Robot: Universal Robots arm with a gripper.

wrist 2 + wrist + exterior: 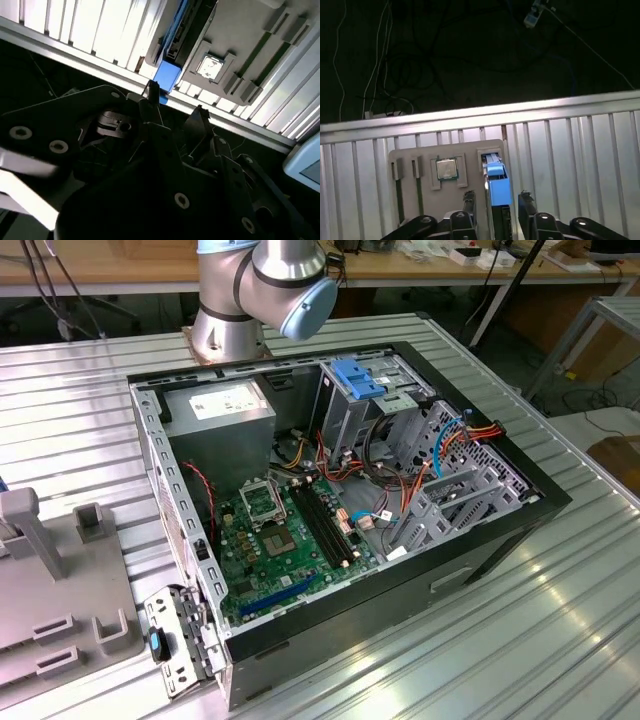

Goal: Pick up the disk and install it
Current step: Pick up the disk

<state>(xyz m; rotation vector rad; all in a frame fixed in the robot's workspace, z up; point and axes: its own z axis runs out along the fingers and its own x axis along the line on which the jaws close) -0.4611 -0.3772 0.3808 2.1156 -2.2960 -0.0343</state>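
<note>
One disk (497, 182) is standing on edge in a slot of one grey holder (470, 150) on the desk (570, 150), beside one processor chip (446, 169). One tool (497, 201) is hovering spread, its two fingers (469, 202) above the disk's upper end without touching it.

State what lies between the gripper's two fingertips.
Nothing; the disk is standing in the grey holder; the gripper is open above it, per the first wrist view.

Exterior view: bright, even overhead light; glare streaks across the ribbed desk (520, 640); computer case (480, 552) interior softly shadowed. Second wrist view: desk slats blown white, end effector (175, 102) a near-black silhouette. First wrist view: floor (470, 50) beyond desk dark, underexposed.
</note>
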